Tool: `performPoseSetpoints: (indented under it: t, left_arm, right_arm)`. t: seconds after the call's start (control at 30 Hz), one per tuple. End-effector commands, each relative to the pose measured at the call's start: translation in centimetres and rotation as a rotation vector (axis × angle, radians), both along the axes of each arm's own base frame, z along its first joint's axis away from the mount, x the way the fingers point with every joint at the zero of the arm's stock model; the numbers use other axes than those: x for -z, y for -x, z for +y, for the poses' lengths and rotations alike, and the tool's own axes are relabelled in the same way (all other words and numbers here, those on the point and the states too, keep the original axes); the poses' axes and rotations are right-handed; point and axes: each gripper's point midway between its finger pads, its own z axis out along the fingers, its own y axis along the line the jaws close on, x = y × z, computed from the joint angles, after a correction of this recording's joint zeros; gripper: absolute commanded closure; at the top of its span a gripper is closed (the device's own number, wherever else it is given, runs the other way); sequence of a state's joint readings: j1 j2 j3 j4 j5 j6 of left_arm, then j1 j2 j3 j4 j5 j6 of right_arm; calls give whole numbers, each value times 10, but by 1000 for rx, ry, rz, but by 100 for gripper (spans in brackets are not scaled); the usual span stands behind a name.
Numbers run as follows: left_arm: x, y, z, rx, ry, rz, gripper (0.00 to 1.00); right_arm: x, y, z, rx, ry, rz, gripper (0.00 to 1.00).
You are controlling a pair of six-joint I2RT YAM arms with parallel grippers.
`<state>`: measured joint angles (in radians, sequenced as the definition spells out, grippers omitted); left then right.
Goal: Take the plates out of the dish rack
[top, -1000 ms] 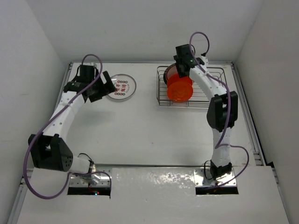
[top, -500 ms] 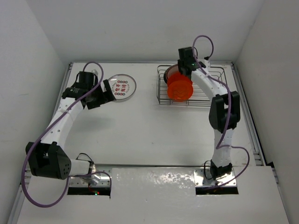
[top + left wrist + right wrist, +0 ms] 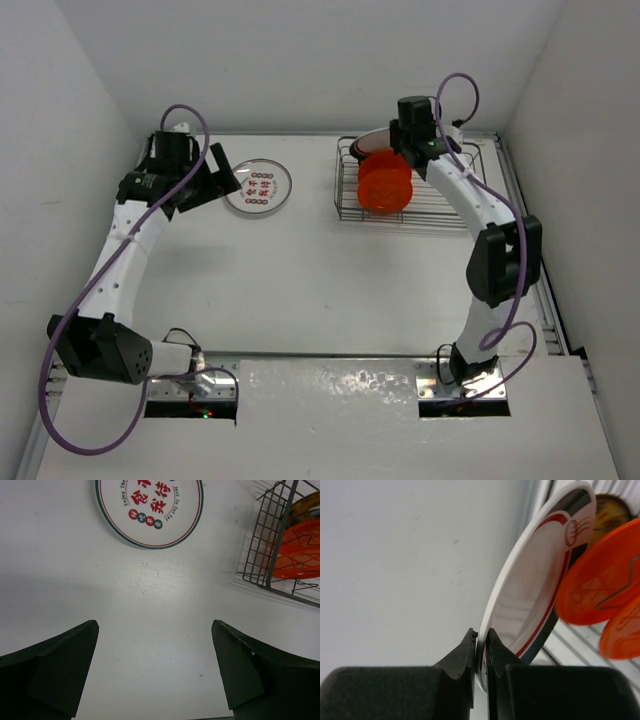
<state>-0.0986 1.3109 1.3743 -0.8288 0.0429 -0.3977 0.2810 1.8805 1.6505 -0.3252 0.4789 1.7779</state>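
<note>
The wire dish rack (image 3: 440, 205) stands at the back right of the table. In it two orange plates (image 3: 385, 185) stand on edge, seen close in the right wrist view (image 3: 600, 590). My right gripper (image 3: 481, 632) is shut on the rim of a white plate with a red and teal band (image 3: 535, 580), which stands upright at the rack's back left end (image 3: 372, 138). Another white plate with a teal rim and red characters (image 3: 258, 187) lies flat on the table at the left. My left gripper (image 3: 154, 626) hangs open just left of it (image 3: 222, 178), holding nothing.
White walls close in the table on three sides. The rack's wire end (image 3: 272, 540) shows at the right of the left wrist view. Purple cables loop off both arms.
My right gripper has closed on the white plate's rim and shifted a little to the right at the rack's back. My left arm has risen a little beside the flat plate.
</note>
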Motion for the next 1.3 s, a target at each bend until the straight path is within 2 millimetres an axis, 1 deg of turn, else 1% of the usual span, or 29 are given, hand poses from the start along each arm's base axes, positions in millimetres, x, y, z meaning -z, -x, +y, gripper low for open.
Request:
performPoseSetpoints:
  t: [0.0, 0.13, 0.17, 0.2, 0.23, 0.27, 0.3, 0.33, 0.37, 0.4, 0.43, 0.47, 0.5, 0.53, 0.57, 0.6, 0.63, 0.67, 0.7, 0.73, 0.77, 0.8, 0.83, 0.87, 0.9, 0.93, 1.07, 1.17, 1.27]
  left_arm:
    - [-35, -12, 6, -51, 2, -87, 6]
    - [-61, -28, 3, -73, 43, -140, 6]
    - [-64, -33, 1, -73, 54, -144, 6]
    - [-81, -38, 0, -84, 74, -181, 6]
    - [-88, -41, 1, -94, 84, -192, 6]
    - [-92, -46, 1, -104, 94, -197, 5]
    - [-111, -50, 2, -114, 108, -237, 5]
    - [-116, -53, 5, -143, 122, -245, 5]
    - [-128, -57, 5, -154, 136, -261, 5]
    - [-131, -61, 8, -191, 148, -263, 4]
    - [-138, -61, 5, -186, 165, -276, 4]
    - [-146, -65, 3, -179, 183, -296, 3]
    - [-148, -66, -3, -156, 210, -293, 2]
    - [-150, -67, -15, -115, 261, -284, 2]
    - [-143, -68, -22, -92, 290, -262, 2]
    - [-142, -65, -36, -46, 354, -240, 2]
    - [-131, -63, -41, -33, 380, -205, 2]
    - [-125, -60, -48, -8, 407, -181, 2]
    - [-124, -56, -60, 34, 467, -163, 2]
    - [-107, -49, -67, 49, 500, -112, 2]
    - [-110, -41, -82, 102, 573, -101, 2]
    - [-100, -35, -89, 119, 600, -63, 2]
    - [-75, -28, -95, 119, 621, 8, 2]
    - [-71, -21, -108, 157, 649, 32, 2]
    - [-65, -14, -110, 160, 650, 51, 2]
    - [-50, -9, -111, 153, 642, 92, 2]
    - [-28, 2, -99, 112, 556, 120, 5]
    - [-17, 7, -102, 112, 579, 152, 7]
    - [-21, 5, -112, 158, 640, 139, 36]
  right_arm:
    - [-126, 8, 1, -41, -81, -313, 100]
    - [-163, 28, 12, -166, -11, -388, 100]
    - [-172, 33, 23, -237, -7, -407, 100]
    - [-179, 36, 30, -293, 17, -425, 100]
    - [-192, 38, 38, -376, 113, -459, 100]
    - [-196, 43, 49, -452, 161, -461, 100]
    - [-192, 53, 68, -584, 200, -446, 100]
    - [-202, 61, 75, -669, 360, -462, 100]
    - [-179, 77, 98, -807, 437, -384, 100]
    - [-174, 98, 107, -980, 629, -354, 100]
    - [-183, 104, 122, -1056, 749, -419, 100]
    - [-157, 137, 152, -1242, 838, -353, 100]
    - [-151, 157, 162, -1347, 968, -345, 100]
    - [-156, 168, 160, -1397, 1239, -349, 100]
    - [-133, 206, 178, -1551, 1335, -297, 100]
    - [-123, 214, 170, -1601, 1512, -250, 100]
    - [-110, 240, 181, -1700, 1583, -240, 100]
    - [-112, 255, 178, -1713, 1642, -258, 100]
    - [-91, 266, 178, -1795, 1724, -236, 100]
    - [-89, 284, 190, -1821, 1783, -279, 100]
    - [-83, 291, 187, -1833, 1866, -264, 100]
    - [-81, 299, 194, -1857, 1884, -295, 100]
    - [-82, 304, 199, -1835, 1942, -288, 100]
    - [-80, 305, 204, -1838, 1974, -289, 100]
    - [-82, 308, 211, -1833, 1987, -308, 100]
    - [-82, 304, 212, -1809, 2010, -290, 100]
    - [-84, 299, 224, -1780, 2054, -278, 100]
    - [-79, 299, 239, -1793, 2053, -321, 100]
    - [-85, 293, 256, -1737, 2062, -379, 100]
